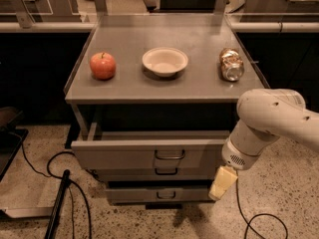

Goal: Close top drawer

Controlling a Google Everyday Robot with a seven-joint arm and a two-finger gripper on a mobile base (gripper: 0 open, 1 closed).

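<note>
The top drawer [124,156] is a wide grey metal drawer with a small dark wire handle [169,155] at its centre. It stands a little way out of the grey cabinet [164,86], only a narrow strip of its inside showing. My gripper [222,183] hangs from the white arm [271,121] at the drawer front's right end, pale fingertip pointing down beside the lower drawers. Two narrower drawer fronts [159,193] sit below it.
On the cabinet top lie a red apple [102,65], a white bowl [165,61] and a crushed can [231,64]. Black cables [55,168] and a dark pole [59,205] lie on the speckled floor at left. A cable [259,220] loops at right.
</note>
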